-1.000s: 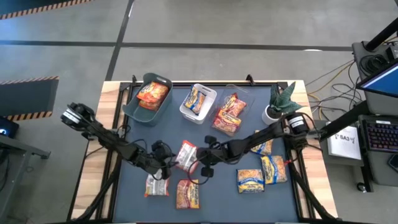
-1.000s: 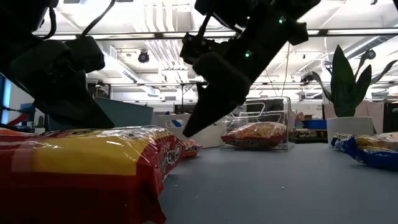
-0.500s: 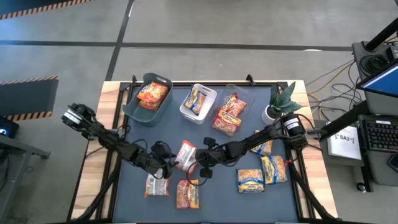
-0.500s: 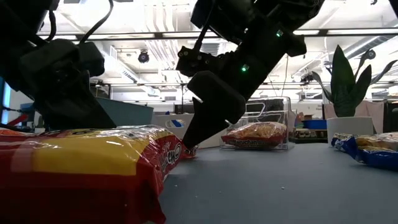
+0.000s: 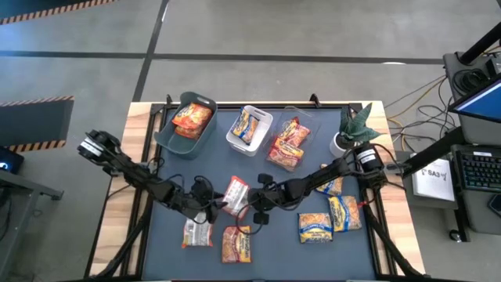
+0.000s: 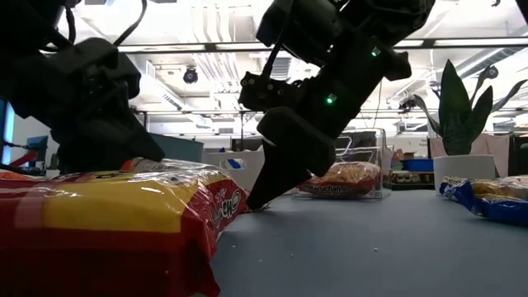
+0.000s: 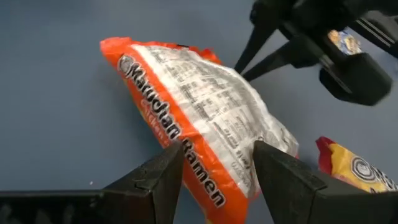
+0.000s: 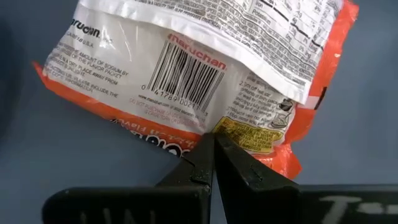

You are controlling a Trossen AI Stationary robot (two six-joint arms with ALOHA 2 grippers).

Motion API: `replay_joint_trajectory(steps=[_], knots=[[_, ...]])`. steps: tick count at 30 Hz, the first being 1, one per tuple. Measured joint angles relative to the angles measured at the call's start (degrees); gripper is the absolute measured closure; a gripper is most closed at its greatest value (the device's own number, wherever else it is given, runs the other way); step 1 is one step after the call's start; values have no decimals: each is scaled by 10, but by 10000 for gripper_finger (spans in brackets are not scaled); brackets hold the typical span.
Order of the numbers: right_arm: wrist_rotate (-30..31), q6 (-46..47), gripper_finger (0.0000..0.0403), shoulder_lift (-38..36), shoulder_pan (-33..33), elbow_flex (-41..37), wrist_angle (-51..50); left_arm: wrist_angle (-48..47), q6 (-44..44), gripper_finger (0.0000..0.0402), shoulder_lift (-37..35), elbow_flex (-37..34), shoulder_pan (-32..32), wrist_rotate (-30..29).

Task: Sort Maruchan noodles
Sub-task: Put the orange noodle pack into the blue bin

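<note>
Centre of the dark mat: one Maruchan ramen packet, orange-edged with white printed back up, lies between both grippers.

High view: packet's long axis runs roughly from the bins' side toward the mat's near edge, slightly slanted. Left gripper at the packet's left edge, right gripper at its right edge. Contact too small to judge from here.

Left wrist view settles the left side: its two dark fingers stand apart, straddling the packet's orange long edge, "Maruchan Ramen" lettering running along that edge between them. Packet sits in the gap; whether the fingers press it, cannot tell. Right arm's closed tips show beyond, at the packet's far edge.

Right wrist view: right fingers pressed together into one point, holding nothing, tip at the packet's orange edge just below the barcode.

Low view: right gripper's tip comes down to the mat just beside the packet; a big red-and-yellow packet fills the foreground.

Behind the central packet: grey-green bin, white bin, clear bin, each with packets inside.
</note>
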Motion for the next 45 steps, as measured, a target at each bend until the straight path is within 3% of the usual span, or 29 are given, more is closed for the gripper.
replay_joint_trajectory(steps=[4, 17, 21, 28, 35, 45], knots=[[-1, 3, 394, 0, 0, -2, 2, 13, -27, 223, 18, 0, 2, -6], [-1, 6, 394, -1, 0, -3, 10, 121, 6, 226, 73, -2, 3, -8], [0, 11, 394, -1, 0, -3, 11, 114, 8, 263, 69, -2, 3, -7], [1, 19, 394, -18, 0, -2, 11, 111, 22, 389, 54, -2, 2, -3], [-3, 41, 394, -56, -2, -4, -2, 109, 49, 400, 50, -1, 3, -4], [1, 55, 390, -73, -2, -3, 7, 108, 182, 401, 33, 26, 12, -38]])
